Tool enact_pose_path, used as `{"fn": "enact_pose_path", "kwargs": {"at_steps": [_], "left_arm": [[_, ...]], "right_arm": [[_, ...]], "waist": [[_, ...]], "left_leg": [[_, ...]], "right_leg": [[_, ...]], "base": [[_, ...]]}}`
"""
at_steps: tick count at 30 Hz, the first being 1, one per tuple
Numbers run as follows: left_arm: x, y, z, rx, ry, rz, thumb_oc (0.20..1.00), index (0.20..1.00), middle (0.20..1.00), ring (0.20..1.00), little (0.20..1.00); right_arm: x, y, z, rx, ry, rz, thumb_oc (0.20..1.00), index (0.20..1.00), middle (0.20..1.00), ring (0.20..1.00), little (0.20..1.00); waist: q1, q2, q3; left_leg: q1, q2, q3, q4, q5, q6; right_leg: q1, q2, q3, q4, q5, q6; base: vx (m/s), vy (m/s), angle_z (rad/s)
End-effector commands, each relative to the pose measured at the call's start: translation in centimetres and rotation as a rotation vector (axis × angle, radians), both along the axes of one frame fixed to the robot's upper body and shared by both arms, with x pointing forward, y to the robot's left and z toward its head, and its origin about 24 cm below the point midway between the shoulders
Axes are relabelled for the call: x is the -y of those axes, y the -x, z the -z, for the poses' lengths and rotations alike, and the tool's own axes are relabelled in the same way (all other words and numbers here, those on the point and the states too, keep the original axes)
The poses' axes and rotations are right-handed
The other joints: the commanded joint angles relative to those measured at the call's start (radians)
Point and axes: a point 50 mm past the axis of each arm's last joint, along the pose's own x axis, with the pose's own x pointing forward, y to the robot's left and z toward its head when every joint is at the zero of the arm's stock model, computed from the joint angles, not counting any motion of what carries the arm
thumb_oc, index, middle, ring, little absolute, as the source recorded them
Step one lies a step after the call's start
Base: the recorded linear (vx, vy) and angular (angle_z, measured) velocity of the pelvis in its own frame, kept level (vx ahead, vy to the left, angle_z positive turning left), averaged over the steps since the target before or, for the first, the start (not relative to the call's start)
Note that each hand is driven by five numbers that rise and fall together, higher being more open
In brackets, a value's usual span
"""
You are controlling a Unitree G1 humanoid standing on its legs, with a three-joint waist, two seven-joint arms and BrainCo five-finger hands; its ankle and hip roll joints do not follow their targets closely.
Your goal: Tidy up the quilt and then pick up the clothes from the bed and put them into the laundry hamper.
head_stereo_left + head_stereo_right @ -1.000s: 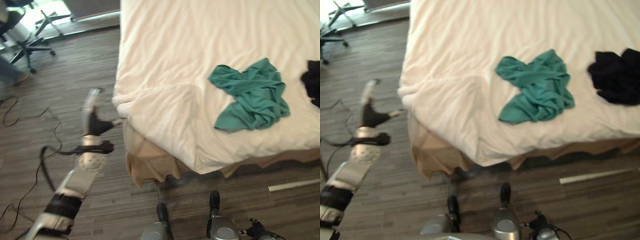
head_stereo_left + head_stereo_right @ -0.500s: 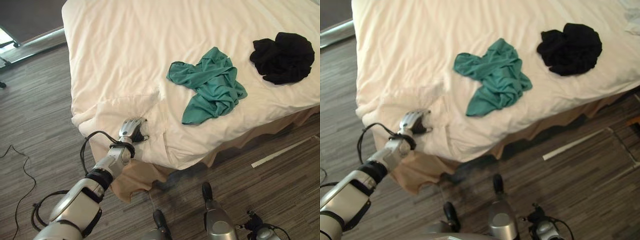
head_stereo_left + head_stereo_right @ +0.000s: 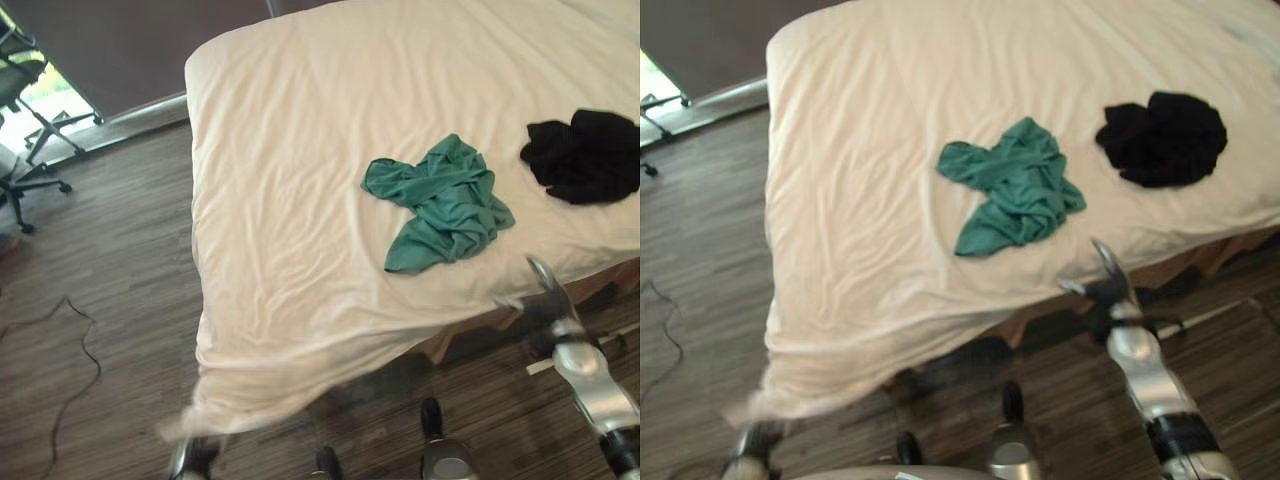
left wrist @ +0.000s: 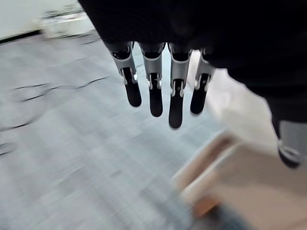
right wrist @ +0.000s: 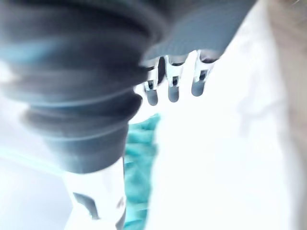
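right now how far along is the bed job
Done: the quilt lies spread over the bed, its corner hanging off the near edge. In hand: nothing; the right hand is raised near the bed edge, the left hand open over the floor. Left: green garment and black garment remain on the quilt.

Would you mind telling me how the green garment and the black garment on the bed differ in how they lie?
The green garment is spread out with loose ends trailing toward the bed's near edge; the black garment is bunched into a compact heap. The green one lies nearer the middle of the quilt, the black one further toward the robot's right. Both lie crumpled on the quilt, apart from each other, and neither is held by a hand.
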Motion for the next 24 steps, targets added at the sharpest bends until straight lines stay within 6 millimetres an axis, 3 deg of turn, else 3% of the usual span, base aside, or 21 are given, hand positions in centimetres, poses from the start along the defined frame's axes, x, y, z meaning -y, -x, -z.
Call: {"fn": "enact_pose_path", "kwargs": {"at_steps": [1,2,4,5,6,7,8,9,12,14,16,18,22,24], "left_arm": [[-2.5,2.3,-0.6,-0.060,-0.067,-0.180,1.000,1.000,1.000,1.000,1.000],[-2.5,2.3,-0.6,-0.059,-0.067,-0.181,1.000,1.000,1.000,1.000,1.000],[-2.0,4.1,-0.4,-0.123,-0.060,-0.199,1.000,1.000,1.000,1.000,1.000],[-2.1,4.6,-0.4,-0.157,-0.073,-0.194,1.000,1.000,1.000,1.000,1.000],[-2.1,4.6,-0.4,-0.155,-0.072,-0.196,1.000,1.000,1.000,1.000,1.000],[-2.7,3.6,-0.7,-0.130,-0.098,-0.186,1.000,1.000,1.000,1.000,1.000],[-2.8,3.6,-0.7,-0.128,-0.098,-0.188,1.000,1.000,1.000,1.000,1.000],[-3.6,2.5,-1.1,-0.100,-0.129,-0.170,1.000,1.000,1.000,1.000,1.000],[-4.4,-1.3,-2.0,0.003,-0.179,-0.085,1.000,1.000,1.000,1.000,1.000],[-4.3,-5.2,-2.8,0.103,-0.203,0.013,1.000,1.000,1.000,1.000,1.000],[-3.4,-8.4,-3.4,0.193,-0.208,0.098,1.000,1.000,1.000,1.000,1.000],[-1.8,-11.8,-4.1,0.291,-0.186,0.172,1.000,1.000,1.000,1.000,1.000],[0.8,-14.6,-4.4,0.355,-0.148,0.271,1.000,1.000,1.000,1.000,1.000],[2.0,-15.2,-4.3,0.366,-0.126,0.322,1.000,1.000,1.000,1.000,1.000]], "right_arm": [[-5.2,-3.9,-6.1,0.233,0.107,-0.229,0.200,0.200,0.200,0.200,0.200],[-5.3,-3.9,-6.1,0.235,0.107,-0.231,0.200,0.200,0.200,0.200,0.200],[-9.2,-4.8,-9.0,0.331,0.114,-0.378,0.200,0.200,0.200,0.200,0.200],[-13.6,-5.6,-11.4,0.403,0.074,-0.511,0.200,0.200,0.200,0.200,0.200],[-13.7,-5.6,-11.5,0.405,0.074,-0.513,0.200,0.200,0.200,0.200,0.200],[-16.5,-6.0,-12.9,0.435,0.045,-0.591,0.200,0.200,0.200,0.200,0.200],[-16.6,-6.0,-13.0,0.438,0.046,-0.593,0.200,0.200,0.200,0.200,0.200],[-19.0,-6.4,-14.2,0.448,0.040,-0.652,0.200,0.200,0.200,0.200,0.200],[-22.5,-6.6,-14.1,0.409,-0.009,-0.739,0.200,0.200,0.200,0.200,0.200],[-24.4,-6.7,-12.6,0.337,-0.041,-0.779,0.200,0.200,0.200,0.200,0.200],[-25.1,-6.7,-10.0,0.238,-0.063,-0.784,0.200,0.200,0.200,0.200,0.200],[-25.4,-6.5,-5.3,0.066,-0.068,-0.766,0.200,0.200,0.200,0.200,0.200],[-25.3,-4.7,2.5,-0.218,0.065,-0.759,0.200,0.200,0.200,0.200,0.200],[-25.7,-3.0,5.2,-0.336,0.100,-0.815,0.200,0.200,0.200,0.200,0.200]], "waist": [[0.108,-0.083,0.054],[0.106,-0.084,0.053],[0.137,-0.084,0.061],[0.175,-0.085,0.084],[0.173,-0.086,0.084],[0.201,-0.083,0.119],[0.199,-0.084,0.118],[0.225,-0.081,0.145],[0.261,-0.076,0.213],[0.276,-0.071,0.248],[0.282,-0.070,0.270],[0.282,-0.063,0.292],[0.273,-0.053,0.306],[0.271,-0.054,0.300]], "left_leg": [[-0.009,0.028,-0.057,0.042,-0.036,-0.008],[-0.014,0.027,-0.058,0.042,-0.032,-0.008],[-0.020,0.030,-0.068,0.042,-0.029,-0.011],[-0.058,0.032,-0.089,0.049,-0.013,-0.014],[-0.060,0.032,-0.089,0.051,-0.014,-0.014],[-0.090,0.037,-0.104,0.065,-0.009,-0.018],[-0.096,0.035,-0.105,0.066,-0.006,-0.017],[-0.139,0.041,-0.122,0.085,0.003,-0.020],[-0.227,0.056,-0.150,0.140,0.015,-0.029],[-0.288,0.065,-0.168,0.171,0.022,-0.035],[-0.340,0.073,-0.179,0.193,0.028,-0.041],[-0.384,0.072,-0.188,0.220,0.026,-0.042],[-0.400,0.067,-0.202,0.250,0.011,-0.045],[-0.383,0.065,-0.204,0.253,0.000,-0.045]], "right_leg": [[0.035,-0.131,-0.050,0.075,-0.129,0.107],[0.031,-0.132,-0.050,0.074,-0.126,0.106],[0.035,-0.132,-0.064,0.073,-0.129,0.106],[0.014,-0.135,-0.072,0.079,-0.124,0.103],[0.012,-0.135,-0.072,0.080,-0.124,0.103],[-0.008,-0.137,-0.077,0.095,-0.127,0.100],[-0.013,-0.138,-0.077,0.095,-0.125,0.100],[-0.041,-0.141,-0.081,0.115,-0.127,0.095],[-0.103,-0.154,-0.096,0.168,-0.131,0.090],[-0.149,-0.165,-0.106,0.207,-0.137,0.089],[-0.189,-0.174,-0.109,0.238,-0.143,0.090],[-0.225,-0.184,-0.107,0.271,-0.152,0.090],[-0.236,-0.186,-0.101,0.299,-0.173,0.089],[-0.222,-0.188,-0.099,0.298,-0.179,0.088]], "base": [[0.00,-0.049,0.43],[0.01,-0.039,0.37],[-0.04,-0.027,0.39],[-0.09,-0.023,0.24],[-0.18,-0.031,0.10],[-0.09,-0.014,0.10],[-0.18,-0.026,0.39],[-0.16,-0.025,0.47],[-0.19,-0.024,0.32],[-0.14,-0.014,0.31],[-0.13,-0.011,0.24],[-0.11,-0.003,0.08],[-0.04,0.004,0.03],[0.01,-0.011,-0.05]]}}
